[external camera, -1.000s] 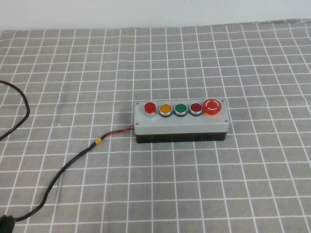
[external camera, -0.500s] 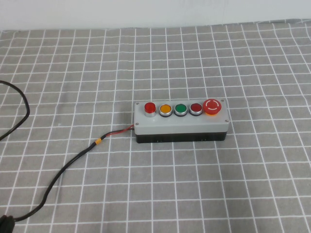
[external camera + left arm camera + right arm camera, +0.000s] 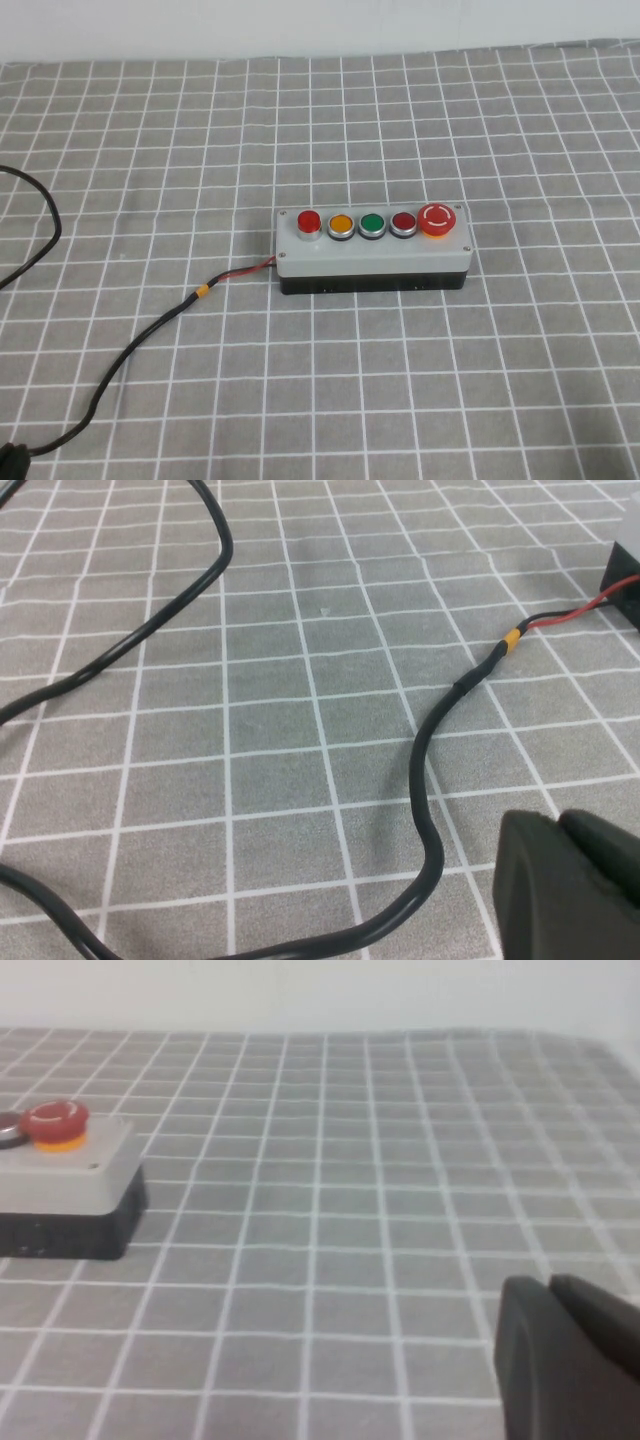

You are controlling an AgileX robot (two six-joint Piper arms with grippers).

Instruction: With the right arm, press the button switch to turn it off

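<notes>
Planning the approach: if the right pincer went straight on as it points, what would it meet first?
Probably only the checked cloth. The right pincer points past the box, which sits off to one side; depth is unclear.

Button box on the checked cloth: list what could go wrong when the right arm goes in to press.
The small bright-red button switch sits at the grey box's far-left end, so the right gripper, low off its right end, must cross four other buttons; the large red mushroom button comes first. The left gripper sits near the black cable.

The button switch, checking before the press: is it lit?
Cannot tell. The button switch looks bright red but shows no clear glow. Neither the left gripper nor the right gripper is near it.
</notes>
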